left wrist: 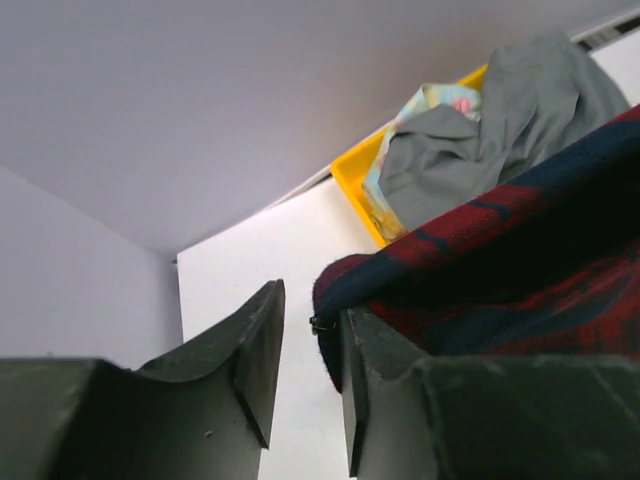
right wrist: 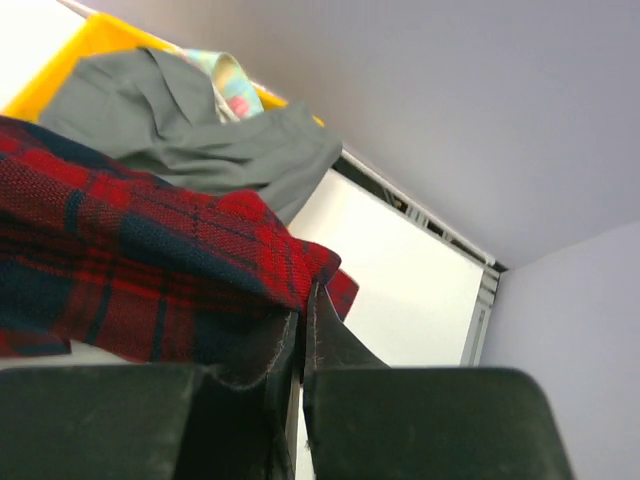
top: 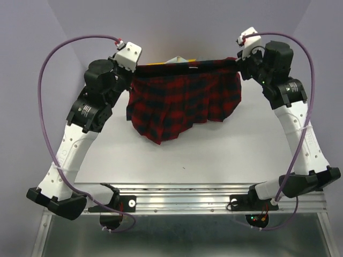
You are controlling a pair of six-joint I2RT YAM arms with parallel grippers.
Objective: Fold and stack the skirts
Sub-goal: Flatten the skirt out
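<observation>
Soft even overhead light, faint shadows — close foregrounds blurred

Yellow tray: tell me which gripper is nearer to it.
Left. Seen from above, the left gripper hangs just off the yellow tray's left end, jaws apart. The right gripper, shut on the plaid skirt, sits farther off beyond the tray's right end.

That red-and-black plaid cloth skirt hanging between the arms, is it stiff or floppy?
Likely floppy: the red-and-black plaid skirt sags in folds below its stretched waistband. Probably light: the right gripper carries a corner by a thin pinch. With the left gripper open, that end may droop or slip free.
</observation>
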